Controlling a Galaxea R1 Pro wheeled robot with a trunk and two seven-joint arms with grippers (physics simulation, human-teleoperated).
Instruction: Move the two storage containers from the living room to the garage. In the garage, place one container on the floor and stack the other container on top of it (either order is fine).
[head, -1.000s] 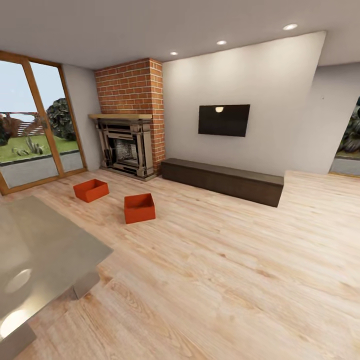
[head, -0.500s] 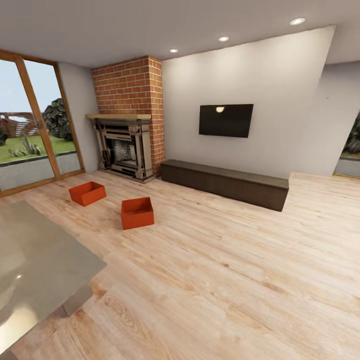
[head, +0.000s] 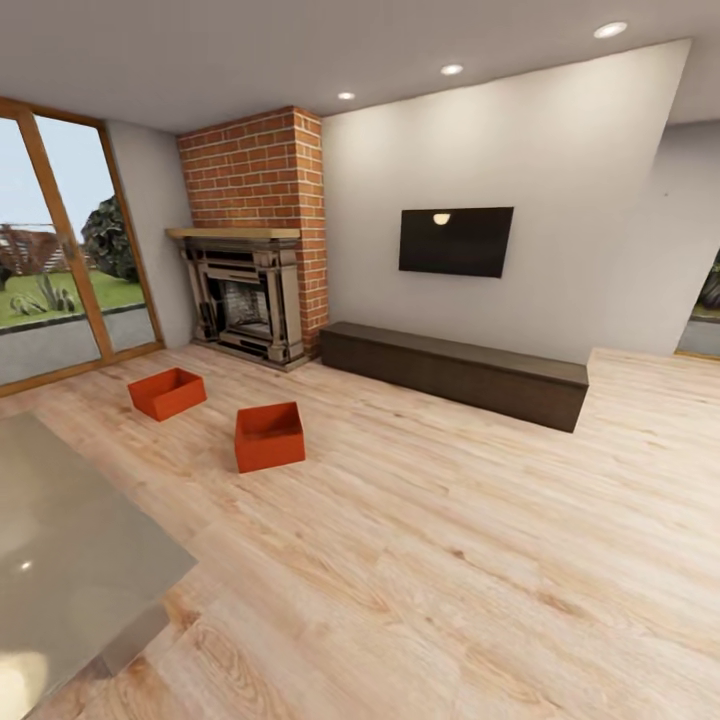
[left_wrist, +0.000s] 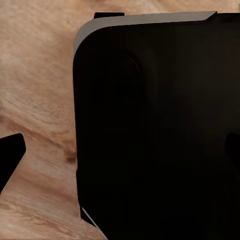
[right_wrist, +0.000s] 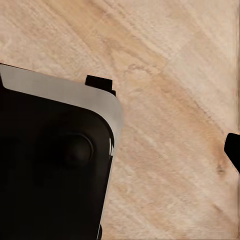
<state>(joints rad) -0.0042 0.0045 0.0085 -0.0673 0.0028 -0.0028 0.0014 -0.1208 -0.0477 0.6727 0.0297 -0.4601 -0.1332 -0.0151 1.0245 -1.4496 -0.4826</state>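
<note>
Orange-red, open-topped and alike, two bins sit apart on the wood floor (head: 450, 560) before the fireplace (head: 245, 300): left bin (head: 167, 392) nearer the glass door (head: 60, 250), right bin (head: 269, 436) closer to me. My fingers: cannot tell.

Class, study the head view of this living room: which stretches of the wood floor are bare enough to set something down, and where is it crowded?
The widest bare patch of the wood floor lies between the two storage containers and the dark low bench, running toward the viewer. A narrower bare strip separates the containers from the brick fireplace. It is crowded beside the grey table, near the containers.
</note>
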